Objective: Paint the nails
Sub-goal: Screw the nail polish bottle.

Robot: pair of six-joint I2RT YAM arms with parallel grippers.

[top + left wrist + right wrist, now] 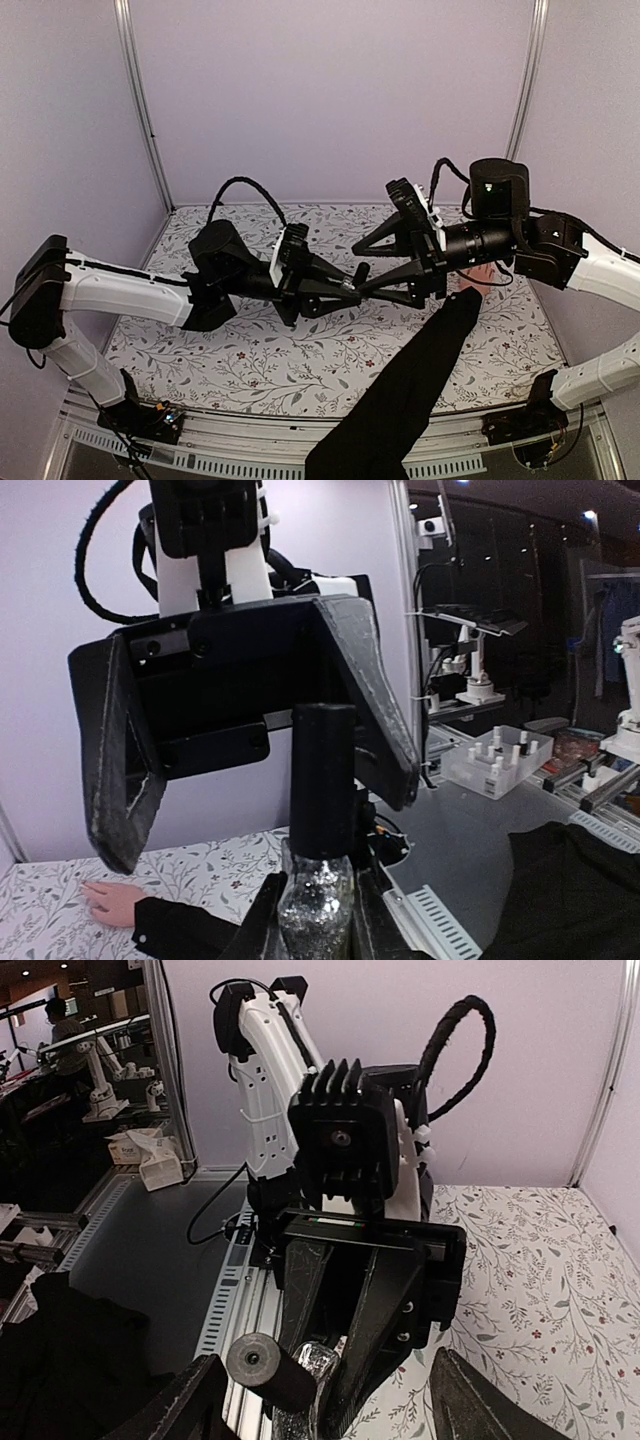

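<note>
Reaching in from both sides in the top view, the two arms meet over the middle of the floral counter [250, 365]. The left hand [348, 290] is closed on something too hidden to identify here, and the right hand [358, 270] has its fingers spread wide around that spot. A bare human hand [474, 274] lies on the counter under the right arm, and its black sleeve [415, 385] runs toward the near edge.

In the left wrist view, the left hand [315, 935] clamps a small bottle [315, 905] with glittery contents and a tall black cap [322, 780], held upright. The right hand [260, 820] faces it, gaping wide just behind the cap. The human hand lies flat on the counter at lower left. The nails [90, 890] are at its fingertips and too small to make out.

In the right wrist view, the right hand's own fingers [190, 1405] stand far apart at the bottom. Between them are the cap and the bottle, gripped by the left hand.
</note>
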